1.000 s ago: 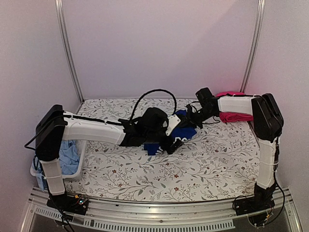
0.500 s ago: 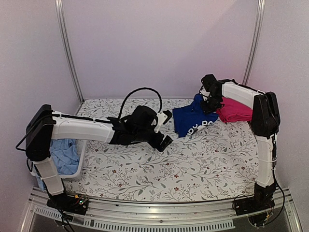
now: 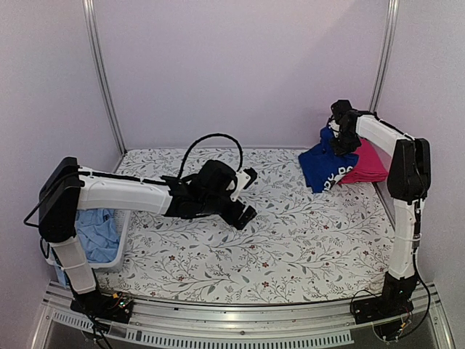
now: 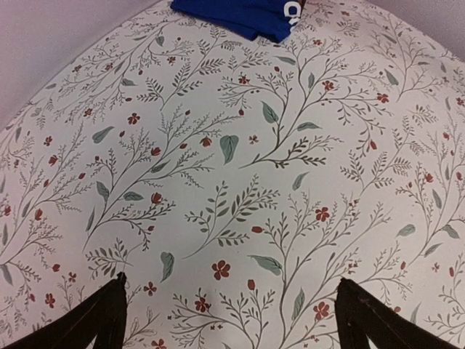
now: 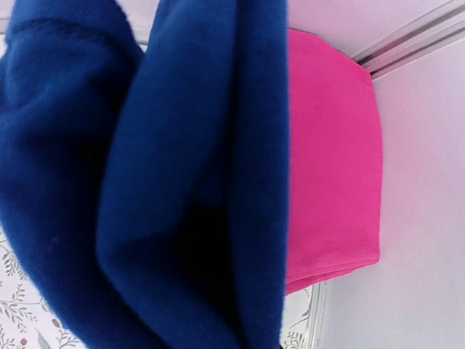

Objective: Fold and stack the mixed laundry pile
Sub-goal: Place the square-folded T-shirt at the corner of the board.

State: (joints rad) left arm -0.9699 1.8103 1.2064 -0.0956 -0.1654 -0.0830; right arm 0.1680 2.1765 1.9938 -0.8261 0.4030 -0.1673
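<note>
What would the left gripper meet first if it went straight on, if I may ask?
The left gripper would likely meet the floral table cover first, short of the royal-blue shirt; depth is unclear.

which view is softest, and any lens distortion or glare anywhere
Right wrist: softest, the royal-blue shirt hangs close to the lens and fills most of the frame, the pink garment behind. Left wrist: sharp, but the floral table cover bulges, wide-angle. Top external: evenly lit, no glare.

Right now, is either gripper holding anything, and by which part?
The right gripper is shut on the folded royal-blue cloth shirt with white print, pinching its upper edge; the left gripper is open and empty.
</note>
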